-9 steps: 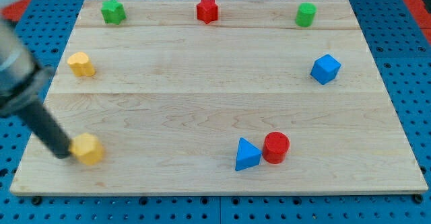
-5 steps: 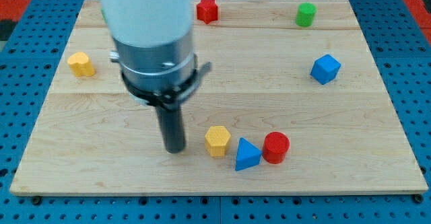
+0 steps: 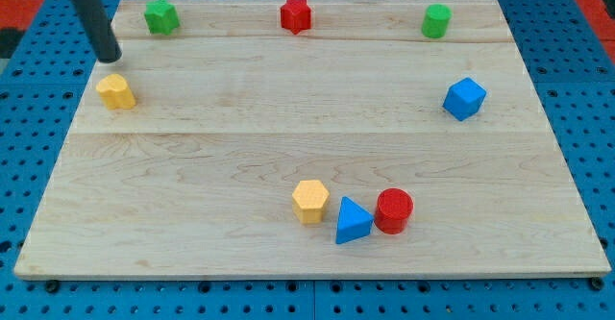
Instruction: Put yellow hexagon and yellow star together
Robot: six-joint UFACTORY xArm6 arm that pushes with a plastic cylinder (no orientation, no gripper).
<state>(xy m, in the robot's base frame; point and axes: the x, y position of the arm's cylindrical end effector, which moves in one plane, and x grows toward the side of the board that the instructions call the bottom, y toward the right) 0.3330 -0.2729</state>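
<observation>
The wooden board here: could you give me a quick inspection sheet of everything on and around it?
Surface: pale wooden board, lying flat.
Job's things: yellow hexagon near the view's bottom centre; yellow star at the view's left, far apart from it.
Clutter: blue triangle touching red cylinder; blue cube at the right; green block, red star, green cylinder along the top.
Gripper: none; my tip sits just above the yellow star.
Cables: nothing seen.
Surroundings: blue perforated base.
</observation>
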